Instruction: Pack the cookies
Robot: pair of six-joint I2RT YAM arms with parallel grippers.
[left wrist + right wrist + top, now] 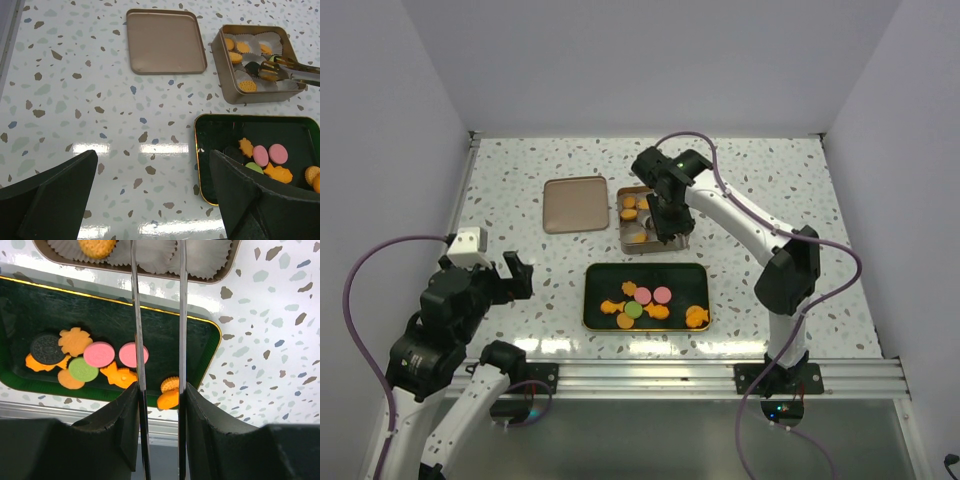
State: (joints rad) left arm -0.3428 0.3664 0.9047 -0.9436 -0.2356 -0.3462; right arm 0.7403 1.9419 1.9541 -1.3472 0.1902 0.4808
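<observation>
Left jaws: spread wide, nothing between them, above bare table (100, 100).
Right jaws: clamped on metal tongs (182, 315), whose tips pinch an orange cookie (268, 75) inside the tin (260, 96).
Cookies (99, 354): mostly on the green tray (210, 131), ahead-right of the left jaws, in front of the tin.

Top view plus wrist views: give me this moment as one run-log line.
right gripper: shut on tongs | tongs: orange cookie at tips, over tin | left gripper: open, empty | tray: cookies remain
</observation>
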